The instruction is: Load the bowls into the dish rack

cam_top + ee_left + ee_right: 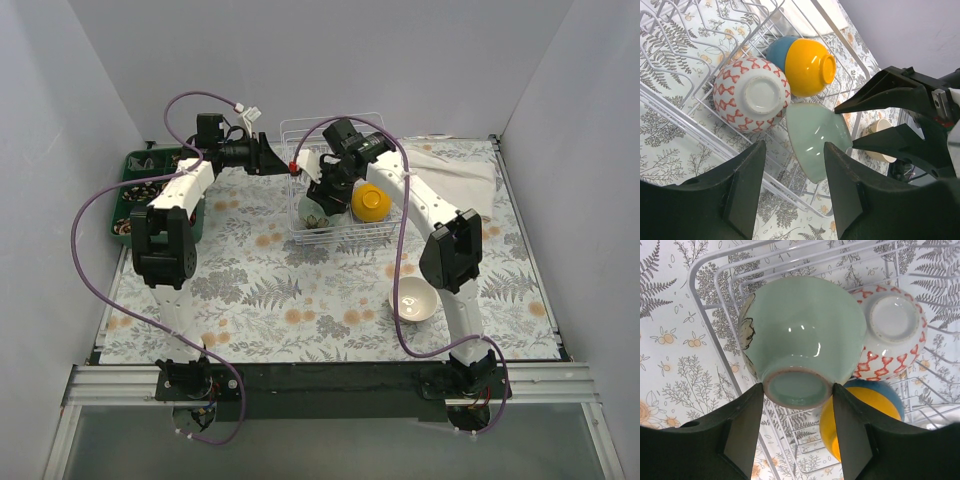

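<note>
The white wire dish rack stands at the back middle of the table. In it lie a red-patterned bowl, an orange-yellow bowl and a teal-blue bowl behind the orange one. My right gripper is shut on the foot of a pale green bowl and holds it tilted inside the rack, next to the red-patterned bowl. My left gripper is open and empty, just left of the rack, facing it. A white bowl sits on the table near the right arm. I see no blue-patterned bowl.
A dark green compartment tray lies at the back left, under the left arm. A white folded cloth lies right of the rack. The table has a fern-patterned cover, and grey walls close in on three sides.
</note>
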`<move>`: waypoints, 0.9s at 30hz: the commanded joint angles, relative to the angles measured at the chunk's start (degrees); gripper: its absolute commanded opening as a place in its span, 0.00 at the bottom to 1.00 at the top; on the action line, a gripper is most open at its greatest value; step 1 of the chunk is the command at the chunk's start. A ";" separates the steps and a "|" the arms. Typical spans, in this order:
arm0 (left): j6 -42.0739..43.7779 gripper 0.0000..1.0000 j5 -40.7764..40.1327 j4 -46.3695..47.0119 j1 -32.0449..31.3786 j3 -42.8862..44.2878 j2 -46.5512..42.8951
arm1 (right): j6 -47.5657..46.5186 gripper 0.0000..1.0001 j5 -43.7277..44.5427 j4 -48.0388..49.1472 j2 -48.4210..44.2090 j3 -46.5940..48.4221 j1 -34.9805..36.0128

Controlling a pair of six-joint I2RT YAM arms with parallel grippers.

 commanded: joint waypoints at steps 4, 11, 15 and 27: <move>0.56 0.50 0.86 0.83 0.25 -1.24 -6.64 | -3.97 0.38 -2.26 -1.60 -4.01 2.70 1.32; 0.47 0.50 1.03 1.01 0.25 -1.33 -6.46 | -4.23 0.37 -4.73 -0.37 -4.01 2.43 1.85; 0.38 0.50 1.03 1.01 0.25 -1.59 -6.46 | -6.51 0.38 -7.71 0.77 -4.89 2.70 2.02; 0.12 0.50 1.03 1.36 0.16 -2.47 -6.90 | 0.15 0.45 0.80 12.17 -4.80 -1.60 0.89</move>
